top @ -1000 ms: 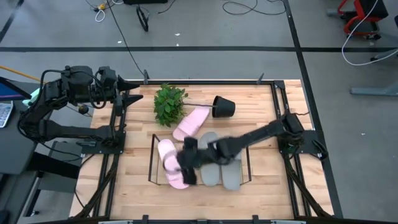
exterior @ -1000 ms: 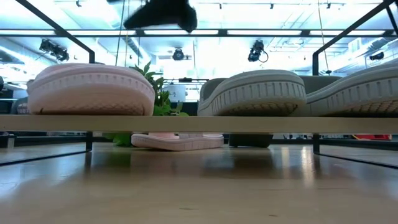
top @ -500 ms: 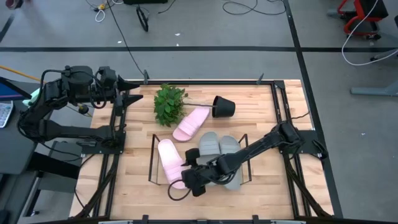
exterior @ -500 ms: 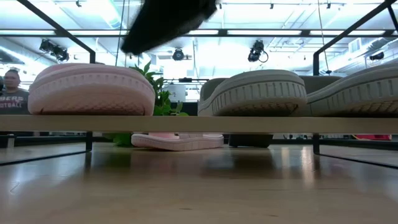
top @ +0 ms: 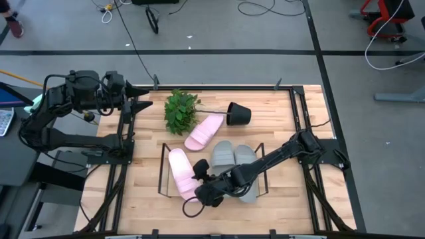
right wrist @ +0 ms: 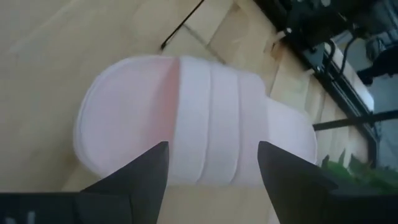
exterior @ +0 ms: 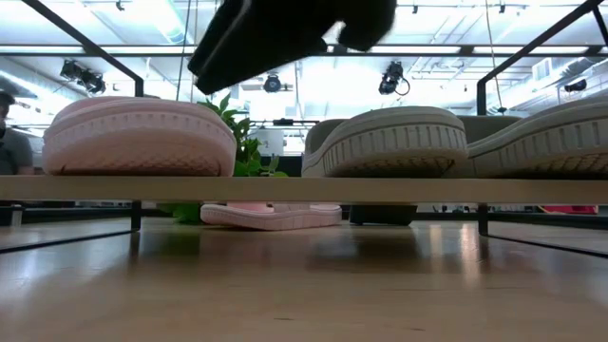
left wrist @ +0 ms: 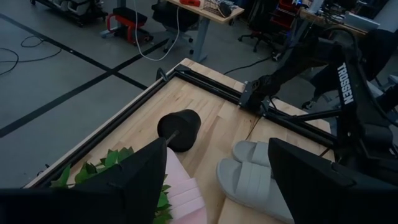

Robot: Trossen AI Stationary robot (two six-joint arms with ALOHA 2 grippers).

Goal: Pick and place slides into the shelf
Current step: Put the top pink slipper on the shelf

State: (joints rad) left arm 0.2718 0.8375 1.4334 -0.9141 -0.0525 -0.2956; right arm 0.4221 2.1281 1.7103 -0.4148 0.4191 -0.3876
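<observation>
Three slides racked, one pink slide left on the table.

Right gripper [right wrist: 211, 180], fingers spread and empty, hovers over the shelved soft pink foam slide [top: 180, 172] on the thin black wire shelf [top: 163, 166]; next it should reach for the loose pink slide [top: 204, 132]. Left gripper [left wrist: 214, 180], open, waits beyond.

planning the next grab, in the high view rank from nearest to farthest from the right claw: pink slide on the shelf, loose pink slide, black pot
1. Pink slide on the shelf, just beside the right claw.
2. Loose pink slide, on the table behind the shelf.
3. Black pot, tipped over near the back edge.
</observation>
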